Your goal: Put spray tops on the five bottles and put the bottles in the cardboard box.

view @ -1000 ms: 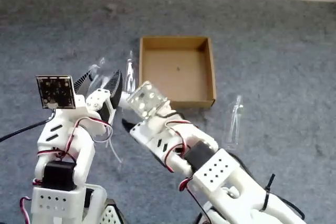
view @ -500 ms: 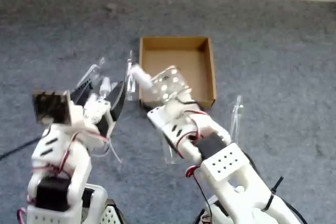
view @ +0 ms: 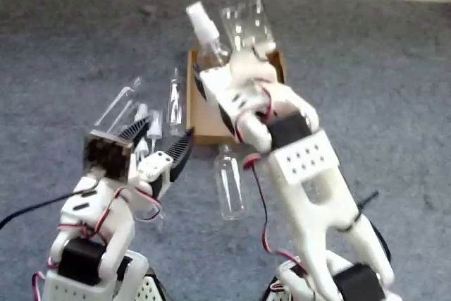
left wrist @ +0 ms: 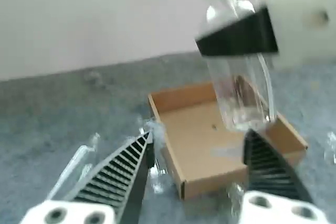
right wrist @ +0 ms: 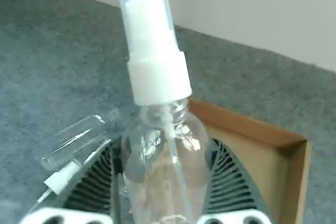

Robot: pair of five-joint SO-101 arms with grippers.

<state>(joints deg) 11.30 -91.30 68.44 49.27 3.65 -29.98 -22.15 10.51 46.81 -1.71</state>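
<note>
Right tool (right wrist: pixel 164 166) pinches a capped spray bottle (view: pixel 209 47), top up, high above the cardboard box (left wrist: pixel 199 145). Best to lower it straight down, clear of the walls, then release. Left tool (view: pixel 167 130) hovers spread beside the box.

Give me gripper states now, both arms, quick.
Left gripper: open, empty.
Right gripper: shut on a spray-topped bottle, held up over the cardboard box.
</note>
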